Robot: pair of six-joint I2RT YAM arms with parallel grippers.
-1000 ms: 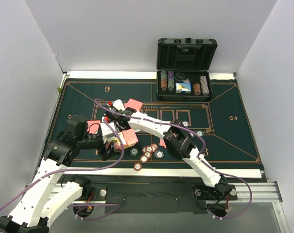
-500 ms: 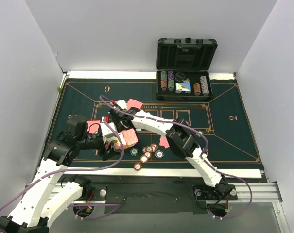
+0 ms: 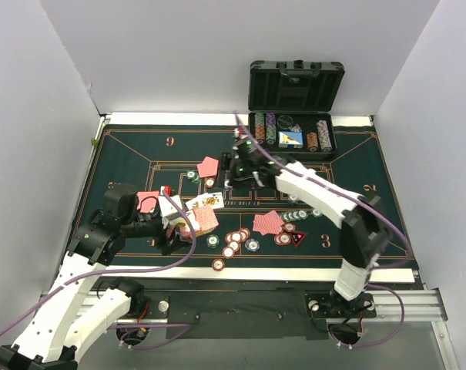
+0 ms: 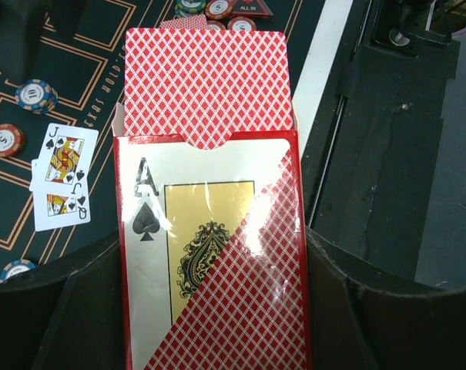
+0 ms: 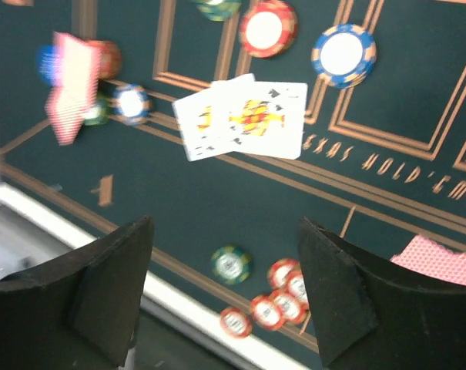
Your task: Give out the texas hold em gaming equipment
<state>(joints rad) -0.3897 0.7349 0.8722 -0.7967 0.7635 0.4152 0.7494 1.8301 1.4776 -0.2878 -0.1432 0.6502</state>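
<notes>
My left gripper [image 3: 188,225] is shut on a red card box [image 4: 211,258], with pink-red-backed cards [image 4: 206,81] sticking out of its open top. The box also shows in the top view [image 3: 202,220]. Two face-up cards [image 3: 206,201] lie on the mat just behind it, and they also show in the left wrist view [image 4: 62,176] and the right wrist view [image 5: 242,116]. My right gripper [image 3: 236,171] is open and empty, held above the mat's middle. Red chips [image 3: 234,239] are clustered near the front. Below my right gripper [image 5: 225,297] are a green chip [image 5: 231,264] and red chips [image 5: 280,299].
The open black case [image 3: 294,108] with chip stacks stands at the back. Face-down cards lie on the green mat [image 3: 371,223]: one [image 3: 209,166] behind the middle, one [image 3: 267,223] to the right, one [image 3: 148,201] at the left. More chips [image 3: 296,216] lie right of centre. A lone chip [image 3: 217,264] sits at the front edge.
My right arm has swung away from the card box, back and to the right. Two face-up cards now lie uncovered on the mat. My left gripper has held still.
</notes>
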